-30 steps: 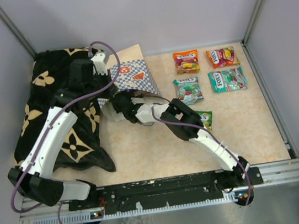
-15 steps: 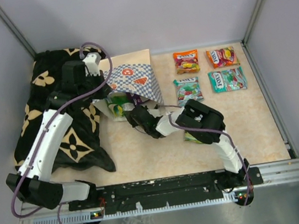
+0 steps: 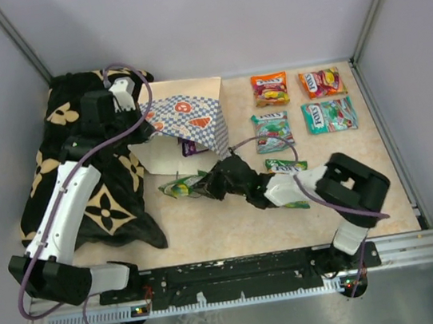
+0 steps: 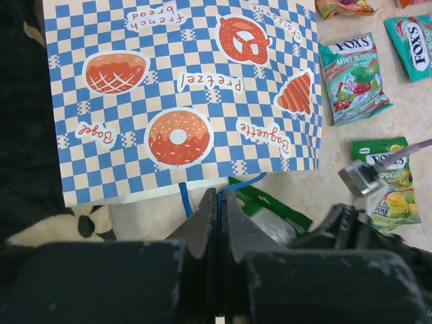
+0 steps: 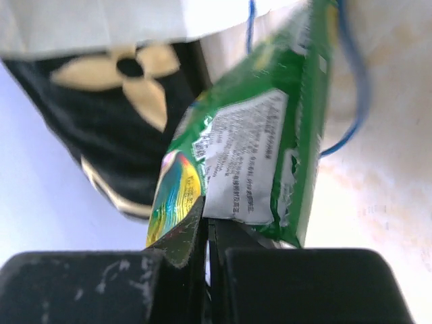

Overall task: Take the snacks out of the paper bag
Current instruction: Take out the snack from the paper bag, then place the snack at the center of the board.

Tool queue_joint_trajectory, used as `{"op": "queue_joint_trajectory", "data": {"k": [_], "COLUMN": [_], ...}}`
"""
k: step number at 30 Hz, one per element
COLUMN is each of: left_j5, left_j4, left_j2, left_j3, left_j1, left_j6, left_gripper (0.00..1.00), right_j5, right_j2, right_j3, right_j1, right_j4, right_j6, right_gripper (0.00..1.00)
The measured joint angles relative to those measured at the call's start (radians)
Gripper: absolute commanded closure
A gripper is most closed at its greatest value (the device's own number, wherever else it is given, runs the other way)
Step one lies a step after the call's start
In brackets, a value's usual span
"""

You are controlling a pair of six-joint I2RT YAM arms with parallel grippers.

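Black fingers of the right gripper (image 5: 206, 228) are pressed together on the edge of a green packet (image 5: 253, 158), held outside the bag's open end, over the beige table (image 3: 209, 223). At 12 o'clock of it in the top view is the paper bag (image 3: 191, 119), checkered face upward. The left gripper (image 4: 217, 200) is closed on the bag's blue cord handle (image 4: 183, 200). At 9 o'clock lies the black flower-patterned cloth (image 3: 79, 161). At 2 o'clock four snacks lie flat in two rows: orange packet (image 3: 270, 89), red packet (image 3: 321, 83), mint packet (image 3: 273, 131) and teal packet (image 3: 329, 115). A second green packet (image 3: 285, 166) lies beside the right arm.
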Motion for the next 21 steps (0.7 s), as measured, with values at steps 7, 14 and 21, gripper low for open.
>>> {"op": "queue_joint_trajectory", "data": {"k": [7, 14, 21], "left_j5": [-0.020, -0.060, -0.050], "left_j4": [0.031, 0.084, 0.150], "left_j2": [0.001, 0.001, 0.024], "left_j3": [-0.002, -0.021, -0.045], "left_j1": [0.000, 0.000, 0.003], "left_j6": [-0.011, -0.013, -0.026], "left_gripper": [1.00, 1.00, 1.00], "right_j5": [-0.164, -0.008, 0.403], "right_j2": [-0.311, -0.444, -0.451], "right_j3": [0.100, 0.351, 0.566], "right_j1": [0.000, 0.003, -0.007], "right_j4": [-0.500, -1.227, -1.798], "right_j6": [-0.505, -0.932, -1.008], "right_gripper": [1.00, 1.00, 1.00]}}
